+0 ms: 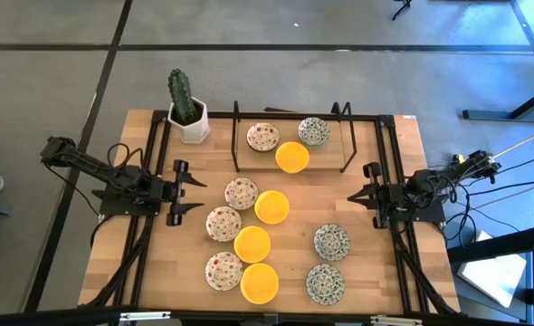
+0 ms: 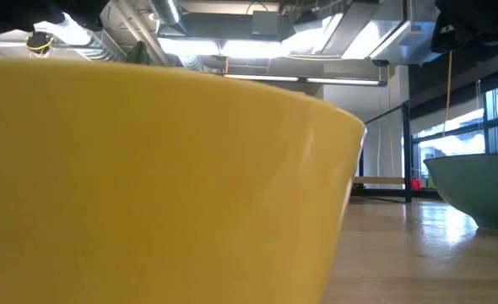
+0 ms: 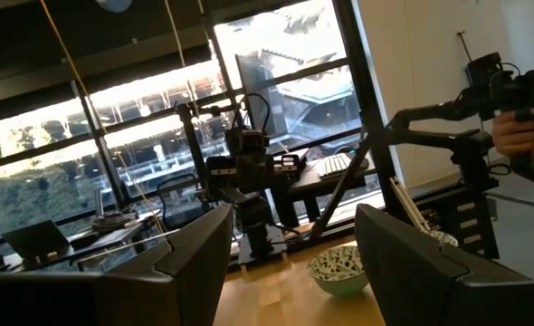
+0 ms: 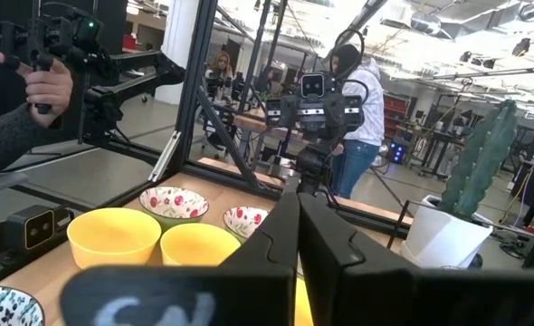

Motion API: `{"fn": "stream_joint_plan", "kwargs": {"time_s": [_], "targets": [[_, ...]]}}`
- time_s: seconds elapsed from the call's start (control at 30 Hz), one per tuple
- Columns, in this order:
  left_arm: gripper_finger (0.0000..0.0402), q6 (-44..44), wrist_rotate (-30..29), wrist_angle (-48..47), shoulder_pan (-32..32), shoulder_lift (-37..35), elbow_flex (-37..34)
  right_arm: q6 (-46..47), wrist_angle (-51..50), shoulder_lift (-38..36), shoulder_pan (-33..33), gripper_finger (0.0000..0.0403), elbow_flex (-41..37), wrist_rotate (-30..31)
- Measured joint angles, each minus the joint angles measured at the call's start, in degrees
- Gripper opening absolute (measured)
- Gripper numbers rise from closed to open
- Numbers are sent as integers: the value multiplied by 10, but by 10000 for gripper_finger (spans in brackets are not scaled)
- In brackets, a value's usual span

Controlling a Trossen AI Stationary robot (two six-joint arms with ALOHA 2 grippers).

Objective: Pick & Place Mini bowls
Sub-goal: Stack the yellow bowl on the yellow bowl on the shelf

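Mini bowls lie in loose columns on the wooden table (image 1: 376, 281): cream ones with red speckles (image 1: 223, 223), yellow ones (image 1: 252, 244) and grey-green patterned ones (image 1: 331, 242). Three more, among them a yellow one (image 1: 292, 157), rest inside a black wire frame (image 1: 234, 136) at the far side. My left gripper (image 1: 193, 191) hovers open at the table's left, raised, its fingers pointing at the bowls. My right gripper (image 1: 356, 196) hovers shut at the table's right, facing it. In the low view one yellow bowl (image 2: 148, 186) fills most of the picture.
A cactus in a white six-sided pot (image 1: 187, 113) stands at the far left corner. Black rails (image 1: 155, 154) run along the table's left and right sides. A person's hand (image 4: 45, 86) grips a control arm beyond the table, and people stand in the room behind.
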Motion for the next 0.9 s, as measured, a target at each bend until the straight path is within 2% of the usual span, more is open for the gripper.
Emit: {"fn": "stream_joint_plan", "kwargs": {"time_s": [0.57,0.73,0.9], "targets": [[224,-7,-14,0,0,0,0,-2,0,0,0,10,0,2],[224,-9,-29,-6,0,0,0,10,0,0,0,10,0,63],[226,-10,-30,-5,0,0,0,11,0,0,0,10,0,69]]}}
